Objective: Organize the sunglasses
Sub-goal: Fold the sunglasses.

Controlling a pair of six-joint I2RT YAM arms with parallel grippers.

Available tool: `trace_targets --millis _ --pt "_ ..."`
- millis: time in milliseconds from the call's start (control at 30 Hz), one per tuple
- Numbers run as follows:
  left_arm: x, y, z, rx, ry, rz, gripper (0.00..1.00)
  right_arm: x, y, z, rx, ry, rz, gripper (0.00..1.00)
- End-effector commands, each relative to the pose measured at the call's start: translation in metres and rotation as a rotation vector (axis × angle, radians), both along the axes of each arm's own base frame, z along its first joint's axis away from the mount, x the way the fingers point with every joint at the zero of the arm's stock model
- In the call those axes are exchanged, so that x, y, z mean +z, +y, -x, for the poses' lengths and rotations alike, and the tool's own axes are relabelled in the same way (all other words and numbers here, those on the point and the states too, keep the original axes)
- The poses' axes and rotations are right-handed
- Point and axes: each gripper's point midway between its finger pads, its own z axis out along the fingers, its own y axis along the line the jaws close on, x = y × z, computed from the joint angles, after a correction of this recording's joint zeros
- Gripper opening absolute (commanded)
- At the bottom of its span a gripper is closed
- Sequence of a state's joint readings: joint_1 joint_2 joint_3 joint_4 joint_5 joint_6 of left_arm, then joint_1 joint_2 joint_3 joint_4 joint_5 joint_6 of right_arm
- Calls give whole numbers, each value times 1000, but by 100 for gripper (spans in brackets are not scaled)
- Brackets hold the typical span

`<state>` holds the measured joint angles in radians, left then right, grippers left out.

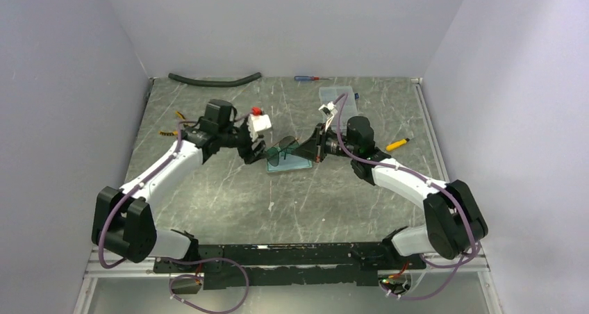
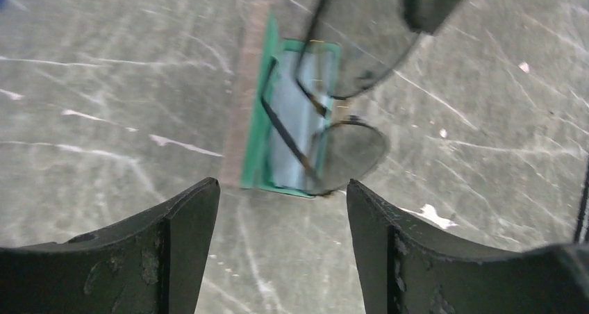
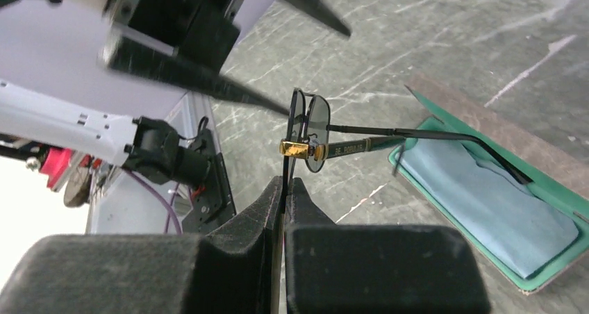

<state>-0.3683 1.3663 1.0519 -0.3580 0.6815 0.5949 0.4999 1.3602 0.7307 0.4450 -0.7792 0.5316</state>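
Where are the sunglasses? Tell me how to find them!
Look at the middle of the grey marble table. An open brown case with teal lining lies there, and just over it the right end effector pinches the sunglasses. They have a thin dark wire frame and see-through greyish lenses.

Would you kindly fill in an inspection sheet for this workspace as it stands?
Surface: grey veined table, no spills seen.
Job's things: sunglasses held up, one arm reaching over the open case; blue cloth inside.
Clutter: black hose, screwdriver, clear box along far edge; yellow-handled tool at right.
Grippers: right gripper, fingers shut on the sunglasses' frame; left gripper, fingers open, empty.
Cables: purple cables along both arms, looping near the bases.
Surroundings: plain pale walls on three sides.
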Motion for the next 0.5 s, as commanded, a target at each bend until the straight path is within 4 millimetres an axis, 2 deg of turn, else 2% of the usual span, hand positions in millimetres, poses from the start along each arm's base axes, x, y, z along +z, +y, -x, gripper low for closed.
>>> trace_targets --millis 0,233,467 --pt "-7 -11 10 2 -20 -21 74 8 -1 -20 -109 0 -42 0" --pt "-14 -27 20 -53 -54 -16 80 5 -7 -23 -167 14 -37 0" --pt "-19 -33 0 -1 -110 -31 83 -3 -3 -28 -191 94 -88 0"
